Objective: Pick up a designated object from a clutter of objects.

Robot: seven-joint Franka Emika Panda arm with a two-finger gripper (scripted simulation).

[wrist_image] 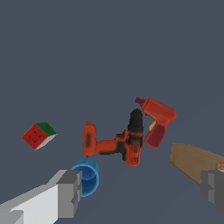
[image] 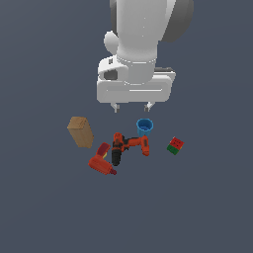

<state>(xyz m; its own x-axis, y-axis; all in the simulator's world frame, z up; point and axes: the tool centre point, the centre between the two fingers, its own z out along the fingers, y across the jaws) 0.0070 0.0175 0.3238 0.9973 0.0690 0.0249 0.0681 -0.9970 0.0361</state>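
Spread wide and empty, my claw [wrist_image: 142, 190] hung above the orange-red toy drill [image: 129, 147], lying between blue cup [image: 145, 127] and red gun-shaped toy; I judged its slim handle the safest grip.

The exterior view looks from high and some way off, tilted down onto the dark tabletop [image: 44, 212], facing the arm, whose white body fills the 12 o'clock part. The wrist view looks down from close above, between the two jaws, whose grey tips stand at 7 and 4 o'clock. Both views share the same small group: drill [image: 129, 146] [wrist_image: 118, 144], blue cup [image: 145, 127] [wrist_image: 87, 177], cube [image: 175, 146] [wrist_image: 38, 135], red gun-shaped toy, and tan box [image: 81, 132] [wrist_image: 192, 164].
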